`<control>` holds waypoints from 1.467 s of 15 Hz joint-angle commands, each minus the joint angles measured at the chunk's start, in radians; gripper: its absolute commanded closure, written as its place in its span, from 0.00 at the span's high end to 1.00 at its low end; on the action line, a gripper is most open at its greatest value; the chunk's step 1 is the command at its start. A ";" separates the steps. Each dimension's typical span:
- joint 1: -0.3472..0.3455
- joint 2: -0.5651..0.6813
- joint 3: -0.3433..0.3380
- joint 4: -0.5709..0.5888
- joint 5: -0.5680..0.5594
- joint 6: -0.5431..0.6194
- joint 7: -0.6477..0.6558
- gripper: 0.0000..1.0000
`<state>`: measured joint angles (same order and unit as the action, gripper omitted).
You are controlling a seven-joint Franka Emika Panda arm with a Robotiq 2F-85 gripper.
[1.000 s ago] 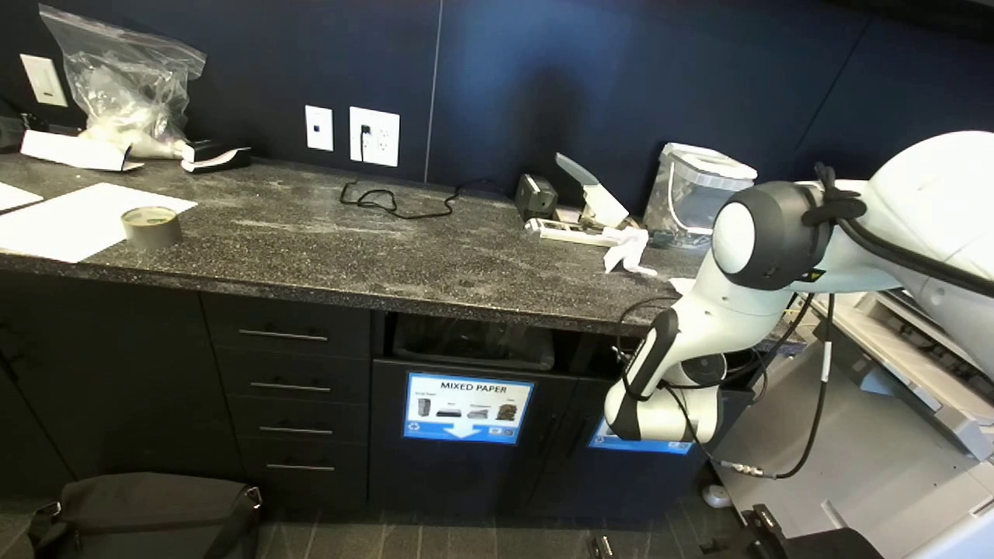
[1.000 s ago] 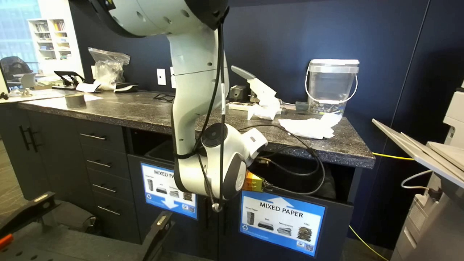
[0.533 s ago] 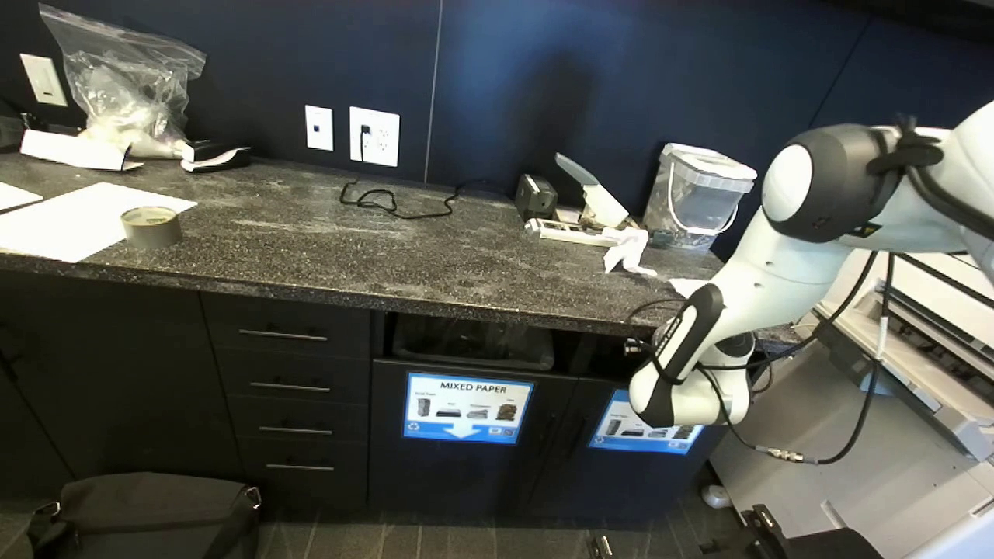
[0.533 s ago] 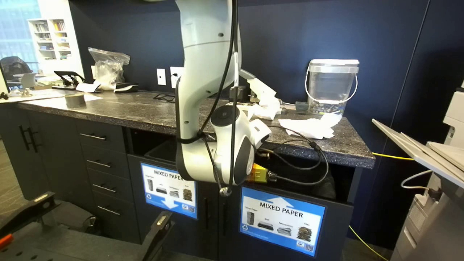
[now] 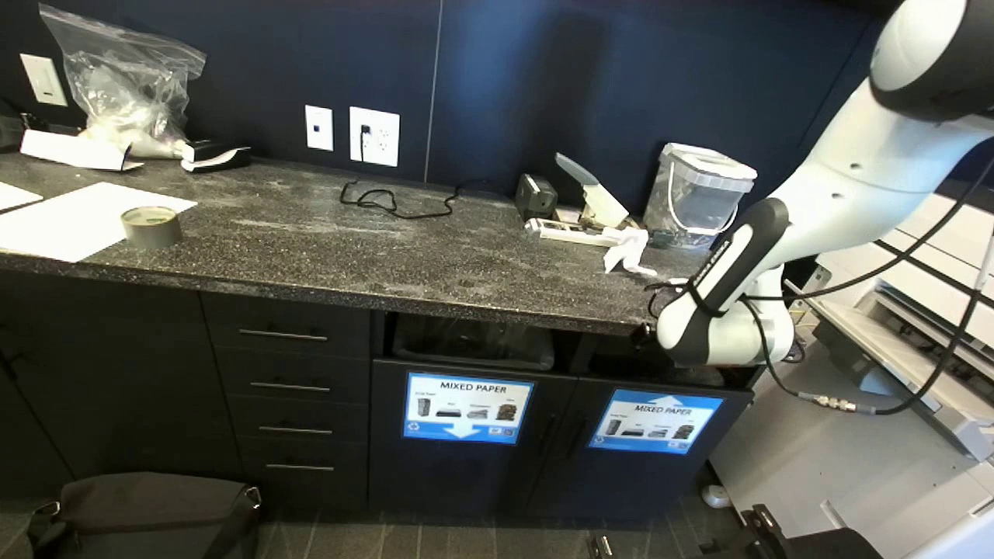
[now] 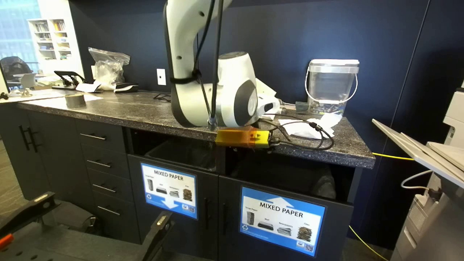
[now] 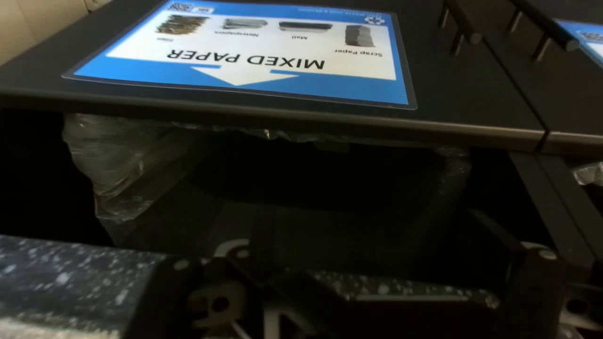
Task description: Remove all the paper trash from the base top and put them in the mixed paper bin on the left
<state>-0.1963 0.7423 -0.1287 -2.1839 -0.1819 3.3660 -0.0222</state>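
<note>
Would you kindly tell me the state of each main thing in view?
Gripper: open, nothing visible in it
Stapler-like tool: lever raised
Paper scrap by the tool: crumpled
Clear bucket: lidded
Paper scrap near the bucket: rumpled
Left mixed paper bin: uncovered, contents unclear
Cabinet drawers: shut
Bin-cabinet doors: shut
Tape roll: lying flat
Zip bag: upright, seal unclear
Wall outlet: plugged into

On dark grey speckled stone bench (image 5: 349,264): clear plastic zip bag (image 5: 132,101) far left; flat white paper sheet (image 5: 62,221) nearer, grey round tape roll (image 5: 151,229) at its right edge. Right part: crumpled white paper scrap (image 5: 627,248) at near side of beige stapler-like device (image 5: 606,207); clear lidded plastic bucket (image 5: 703,203) right of both; creased white paper (image 6: 299,129) nearer than bucket. Below bench, left of scrap: black rectangular bin (image 5: 474,360).
</note>
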 commanded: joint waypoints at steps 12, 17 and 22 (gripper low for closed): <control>-0.018 -0.357 0.038 0.170 0.194 -0.453 -0.033 1.00; -0.002 -0.192 0.071 0.388 0.268 -0.454 0.034 1.00; 0.017 -0.027 0.090 0.596 0.294 -0.454 0.085 1.00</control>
<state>-0.1879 0.6095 -0.0459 -1.7410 0.0853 2.9148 0.0376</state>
